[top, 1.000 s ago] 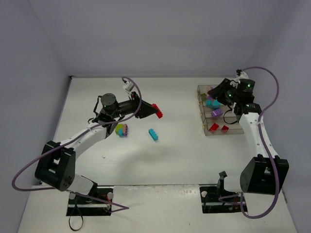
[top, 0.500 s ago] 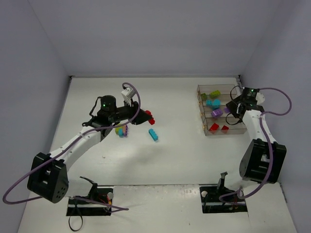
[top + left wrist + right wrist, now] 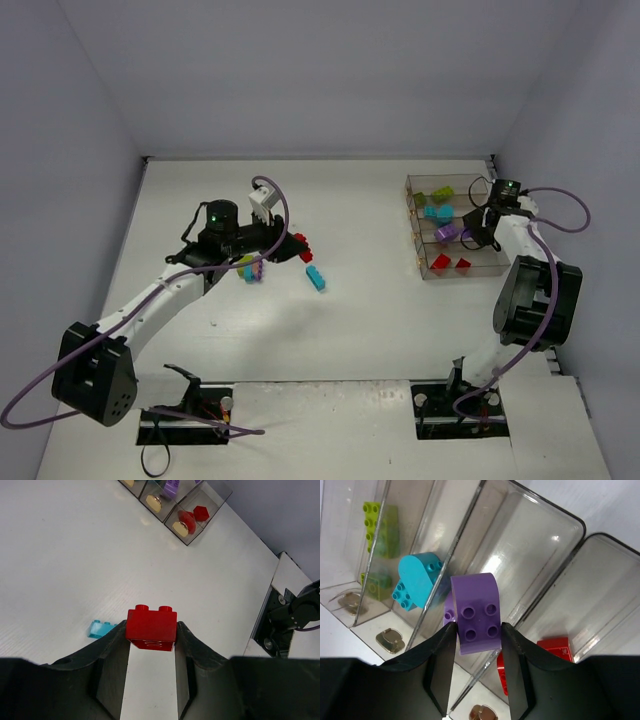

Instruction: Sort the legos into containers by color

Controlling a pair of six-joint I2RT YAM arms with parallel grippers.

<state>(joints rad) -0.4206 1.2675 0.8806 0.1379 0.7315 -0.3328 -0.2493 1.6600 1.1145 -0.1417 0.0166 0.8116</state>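
- The right gripper (image 3: 477, 632) is clamped on a purple brick (image 3: 476, 605) above the containers (image 3: 535, 555), over the purple compartment. Released here, the brick would land in the right colour.
- The left gripper (image 3: 151, 637) pinches a red brick (image 3: 151, 626) at its fingertips, well apart from the containers. So shallow a hold may slip in transit.
- Both arms meeting at the containers risks collision.

Tally: bins (image 3: 480, 262) four; red bricks (image 3: 304, 248) (image 3: 440, 262) (image 3: 462, 264) three; teal bricks (image 3: 316, 278) (image 3: 435, 212) three; multicolour clump (image 3: 250, 268) one; purple brick (image 3: 477, 612) one; lime bricks (image 3: 381, 522) unclear.
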